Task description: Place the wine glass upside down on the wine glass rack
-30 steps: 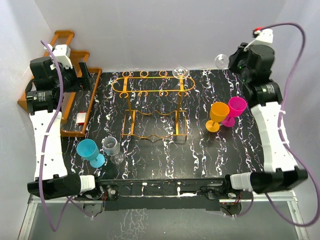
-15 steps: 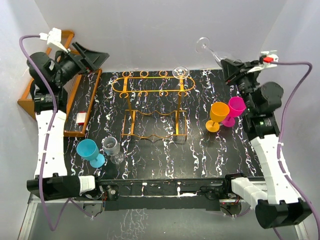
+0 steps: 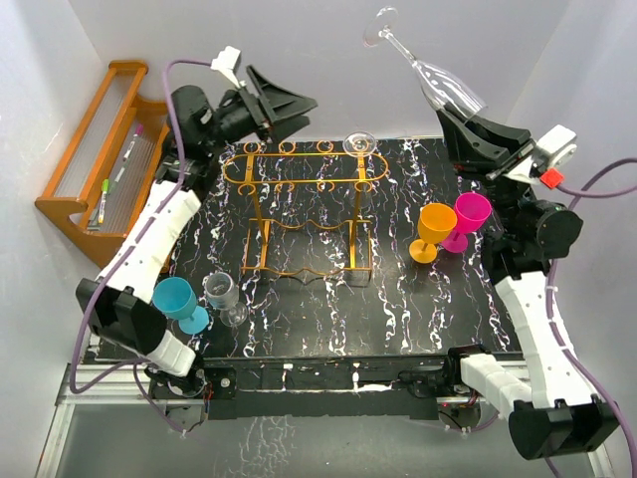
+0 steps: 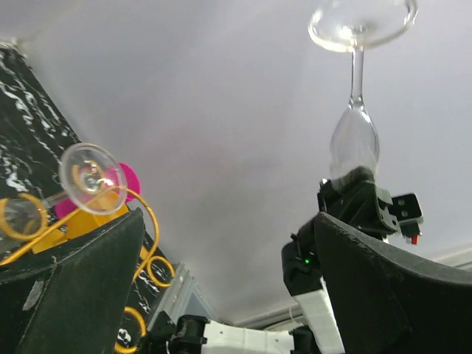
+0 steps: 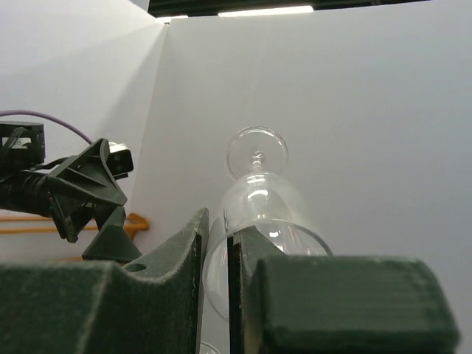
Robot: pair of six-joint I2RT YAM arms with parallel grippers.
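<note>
The wine glass [image 3: 443, 85] is being held high in the air above the far right corner of the worktop [image 3: 398, 299], apart from the wine glass rack [image 3: 299, 154]. Its long axis is being held tilted, the foot pointing up and toward the far left, the bowl's mouth down. The bowl's wall is being pinched by the closed right claw [image 3: 466, 124], that claw being tilted upward. The left claw [image 3: 299, 108] is being held wide open and empty above the rack's far left end, aimed toward the glass.
</note>
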